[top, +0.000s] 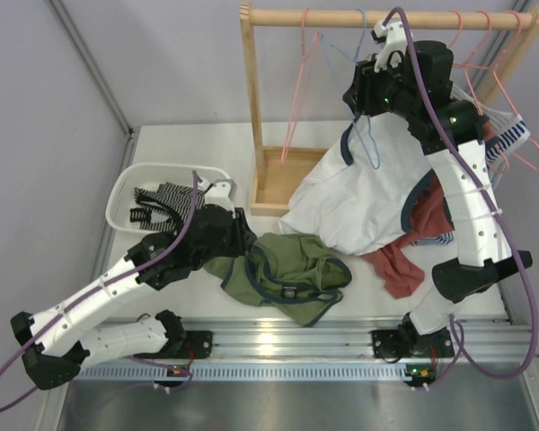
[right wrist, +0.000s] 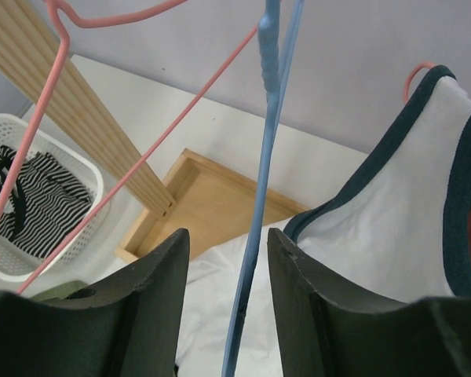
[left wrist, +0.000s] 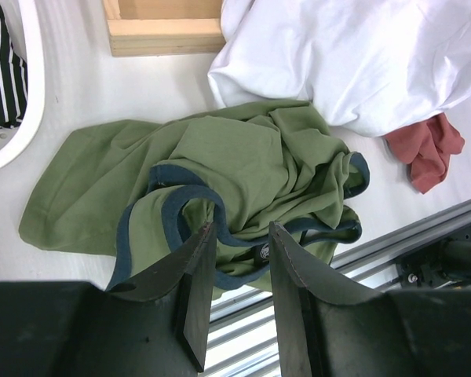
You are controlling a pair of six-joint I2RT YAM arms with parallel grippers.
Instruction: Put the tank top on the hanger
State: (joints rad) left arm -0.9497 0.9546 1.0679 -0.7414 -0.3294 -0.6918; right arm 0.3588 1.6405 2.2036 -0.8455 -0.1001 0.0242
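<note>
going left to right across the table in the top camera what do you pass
white plastic laundry basket → olive-green tank top with navy trim → rust-red crumpled garment. The large white top is left out, since it spans both the tank top and the red garment.

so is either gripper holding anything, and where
Nothing. The left gripper is open above the tank top; the right gripper is open around the hanger.
</note>
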